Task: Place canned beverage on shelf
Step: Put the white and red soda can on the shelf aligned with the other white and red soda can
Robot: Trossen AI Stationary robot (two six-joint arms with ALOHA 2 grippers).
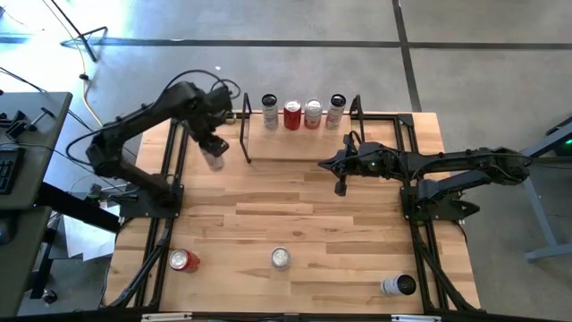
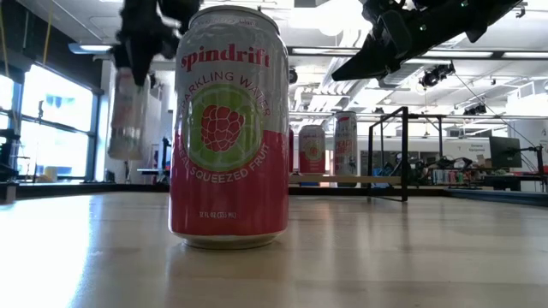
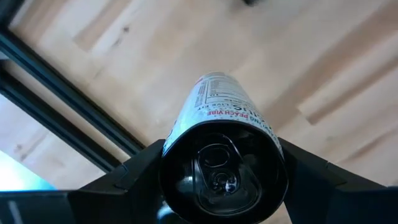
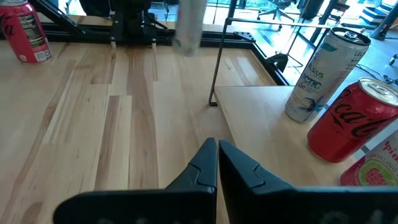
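Four cans are already lined up on the shelf (image 1: 299, 143) at the far edge of the table — a pale slim can (image 1: 270, 112), a red Coca-Cola can (image 1: 292, 114), a Spindrift can (image 1: 312, 113) and another pale can (image 1: 336, 109). A fifth, a pale slim can with peach-flavour lettering (image 3: 214, 121), is held off the tabletop in the left gripper (image 1: 213, 150), whose fingers are clamped on its sides just below the top rim; its pull-tab end faces the wrist camera and its body hangs toward the wood below. In the high view this carried can is seen just beside the shelf's left black end frame (image 1: 246, 130), outside it and not yet over the board, so the placement is judged to be under way but not finished: the can is yet to be brought across the frame, set down upright on the free board and let go.

The right gripper (image 1: 340, 185) is held with its fingers pressed together and nothing between them, well above the table in front of the shelf's right part. Three more cans are left on the near part of the table — a red one (image 1: 184, 260), a Spindrift raspberry can (image 1: 281, 258) standing upright, and a pale one (image 1: 399, 285).
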